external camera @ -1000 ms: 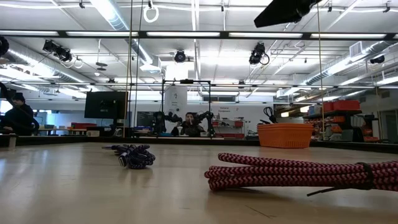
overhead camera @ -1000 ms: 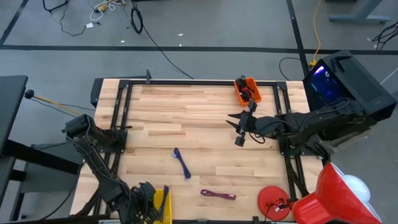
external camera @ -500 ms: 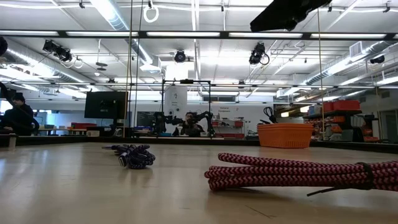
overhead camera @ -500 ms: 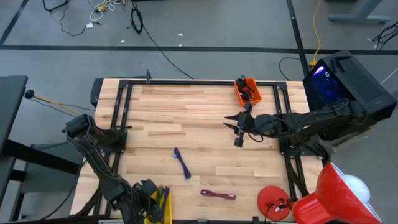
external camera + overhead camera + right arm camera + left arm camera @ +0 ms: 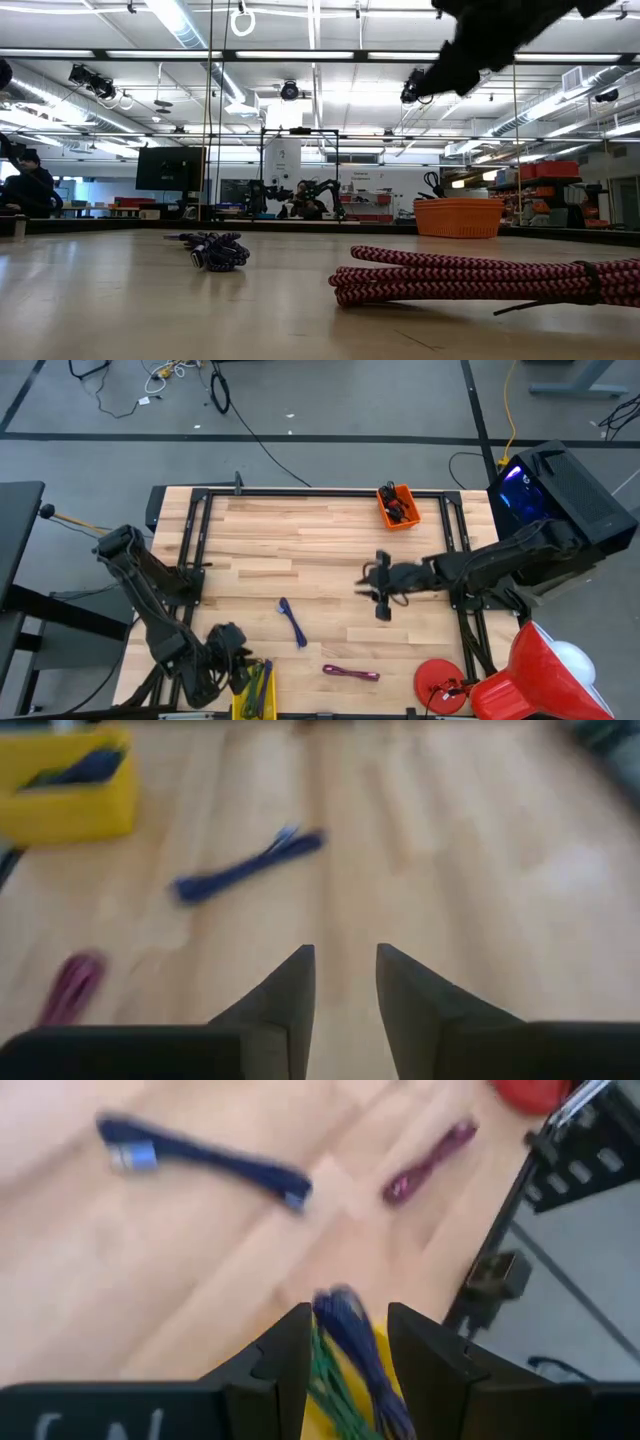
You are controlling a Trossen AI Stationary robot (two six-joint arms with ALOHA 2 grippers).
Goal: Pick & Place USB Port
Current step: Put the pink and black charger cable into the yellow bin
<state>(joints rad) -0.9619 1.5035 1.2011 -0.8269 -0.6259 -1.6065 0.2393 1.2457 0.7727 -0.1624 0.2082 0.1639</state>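
Hovering over the wooden table (image 5: 250,550), the right gripper (image 5: 378,592) shows parted, empty fingers, well apart from the blue USB cable (image 5: 292,623) and maroon cable (image 5: 350,673); the left gripper (image 5: 345,1342), fingers parted, sits over the yellow bin (image 5: 254,690).

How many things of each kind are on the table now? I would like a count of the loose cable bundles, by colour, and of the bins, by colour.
Blue cable bundle, loose on the table: 1
Maroon cable bundle, loose on the table: 1
Orange bin, at the far edge: 1
Yellow bin, at the near edge, with cables inside that cannot be counted: 1
Total: 4
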